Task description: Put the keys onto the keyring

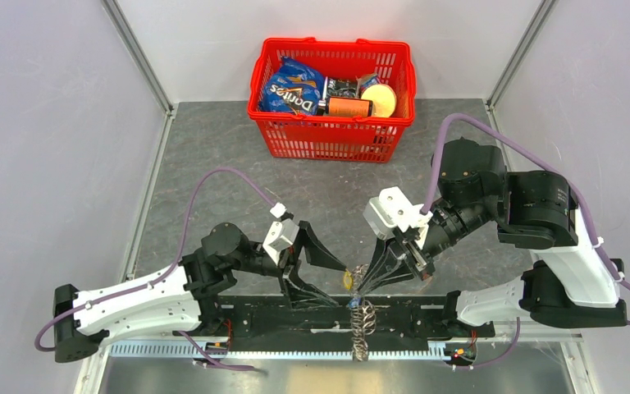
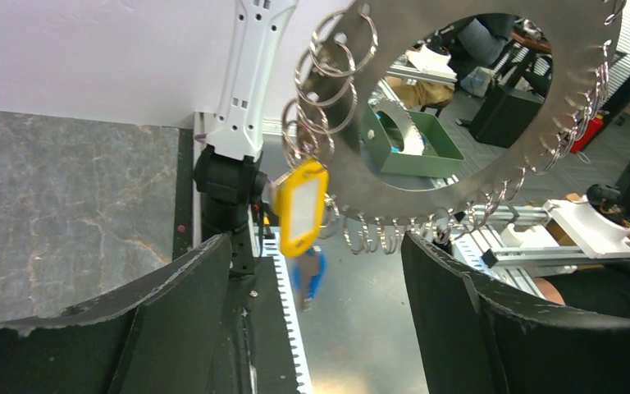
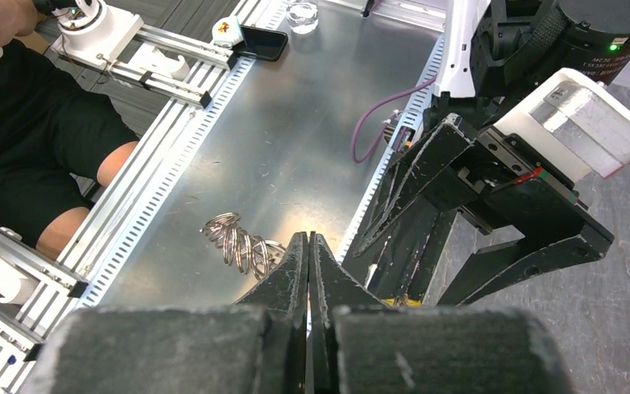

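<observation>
Two-handed, had right pincer point(image 3: 308, 240) clamped shut on the keyring point(image 2: 541, 123) at the near edge of the surface point(image 1: 213, 164), left pincer point(image 2: 318, 246) spread wide, empty, around the dangling yellow key point(image 2: 301, 207), blue key point(image 2: 308, 281) below, judged keys light, plastic heads best hold.

Close ahead of left fingers point(image 2: 172, 312): keyring point(image 2: 349, 168)

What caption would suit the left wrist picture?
Open left gripper below the keyring, a yellow-headed key hanging at its edge.
</observation>
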You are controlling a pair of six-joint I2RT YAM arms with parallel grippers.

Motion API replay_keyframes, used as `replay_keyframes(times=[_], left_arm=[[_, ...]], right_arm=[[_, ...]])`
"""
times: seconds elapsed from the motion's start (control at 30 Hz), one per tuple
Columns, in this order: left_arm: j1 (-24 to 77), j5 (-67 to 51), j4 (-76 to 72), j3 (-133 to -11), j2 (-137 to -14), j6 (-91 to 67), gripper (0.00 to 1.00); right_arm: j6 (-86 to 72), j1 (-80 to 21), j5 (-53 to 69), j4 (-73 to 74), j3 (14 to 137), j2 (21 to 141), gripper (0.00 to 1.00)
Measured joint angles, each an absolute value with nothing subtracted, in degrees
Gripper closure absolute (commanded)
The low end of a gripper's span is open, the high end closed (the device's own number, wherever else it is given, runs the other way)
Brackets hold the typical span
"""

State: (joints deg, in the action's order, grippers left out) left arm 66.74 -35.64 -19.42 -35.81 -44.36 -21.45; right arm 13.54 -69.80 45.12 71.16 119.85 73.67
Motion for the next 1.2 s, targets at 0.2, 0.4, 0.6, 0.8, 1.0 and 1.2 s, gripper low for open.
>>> replay_keyframes(times=[0.2, 0.4, 0.6, 0.8, 1.0, 1.2], left_arm=[[66.7, -32.9, -15.9, -36.6, -42.6, -19.8, 0.16], [66.7, -32.1, -14.8, -36.9, -41.9, -19.2, 0.16], [66.7, -33.2, -15.6, -37.0, -42.8, -19.2, 0.22], [66.7, -34.2, -17.0, -37.0, -43.1, -19.5, 0.91], [66.7, -35.1, -17.4, -37.1, -42.9, -19.4, 0.98], [66.7, -36.1, -17.1, -37.2, -41.6, -19.4, 0.98]], right_arm=[[13.5, -69.8, 45.5, 71.2, 120.0, 73.6, 1.00], [13.6, -69.8, 45.7, 71.1, 120.3, 73.6, 1.00], [13.8, -69.8, 45.7, 70.9, 121.0, 73.9, 1.00], [14.2, -69.8, 45.7, 70.8, 121.0, 74.1, 1.00], [14.2, -69.8, 45.7, 70.8, 121.0, 74.1, 1.00], [14.2, -69.8, 45.7, 70.8, 121.0, 73.8, 1.00]])
